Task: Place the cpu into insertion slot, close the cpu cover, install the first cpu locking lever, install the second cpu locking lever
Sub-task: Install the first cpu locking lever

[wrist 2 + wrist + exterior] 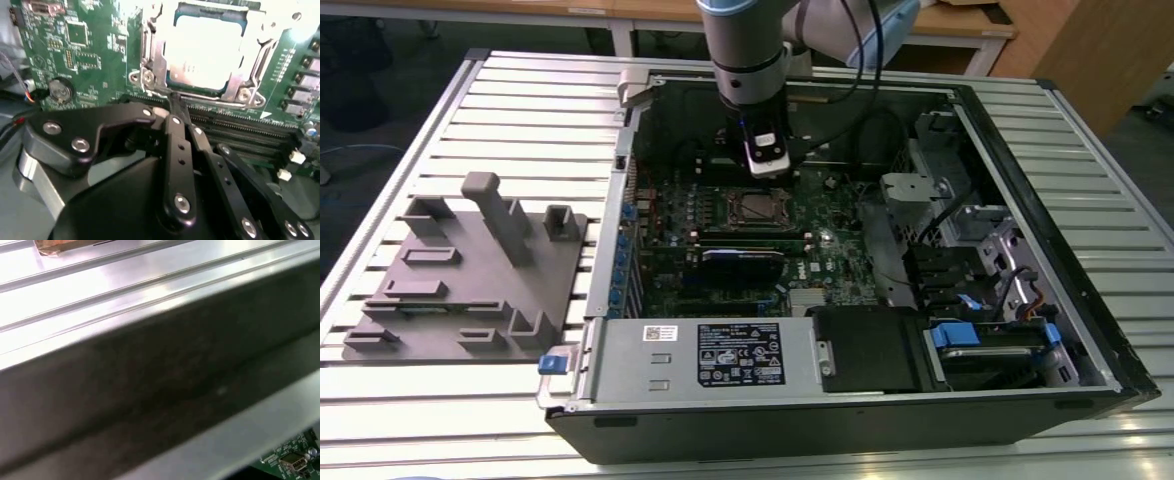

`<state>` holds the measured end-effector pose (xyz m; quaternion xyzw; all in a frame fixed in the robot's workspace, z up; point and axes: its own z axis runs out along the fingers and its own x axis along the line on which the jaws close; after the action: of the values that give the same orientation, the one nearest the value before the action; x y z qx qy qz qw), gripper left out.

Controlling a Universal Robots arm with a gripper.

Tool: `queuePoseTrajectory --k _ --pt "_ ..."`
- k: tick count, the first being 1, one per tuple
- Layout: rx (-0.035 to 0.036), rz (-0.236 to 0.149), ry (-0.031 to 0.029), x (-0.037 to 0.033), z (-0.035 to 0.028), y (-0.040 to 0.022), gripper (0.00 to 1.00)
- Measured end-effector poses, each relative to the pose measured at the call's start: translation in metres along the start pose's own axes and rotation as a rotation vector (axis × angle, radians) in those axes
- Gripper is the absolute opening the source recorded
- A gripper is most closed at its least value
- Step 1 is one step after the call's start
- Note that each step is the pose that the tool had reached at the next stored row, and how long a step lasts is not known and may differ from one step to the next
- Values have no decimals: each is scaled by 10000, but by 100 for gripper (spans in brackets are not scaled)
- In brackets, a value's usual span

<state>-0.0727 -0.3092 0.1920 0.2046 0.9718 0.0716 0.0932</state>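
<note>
The fingers (176,100) are pressed together with nothing between them, their tip at the edge of the cpu cover (155,50), which lies shut over the cpu (205,47) seated in the insertion slot (761,208). The arm (750,60) reaches straight down into the open computer case (1067,300), which lies on its side on the slatted table (520,90), beside a grey fixture (467,270)

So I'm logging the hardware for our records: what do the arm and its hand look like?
The arm is a silver-grey tube with a light blue joint cap and black cables alongside. In the second wrist view, the hand is matte black linkage bars with silver screws.
</note>
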Motion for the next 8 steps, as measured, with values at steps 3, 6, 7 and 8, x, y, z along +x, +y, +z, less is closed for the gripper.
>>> queuePoseTrajectory --k 3,6,7,8 --pt "3 1 2 -12 1 4 11" --pt "5 5 17 -15 -2 7 11" --pt "9 5 26 -16 -7 8 11" --pt "11 6 35 -18 -15 10 11"
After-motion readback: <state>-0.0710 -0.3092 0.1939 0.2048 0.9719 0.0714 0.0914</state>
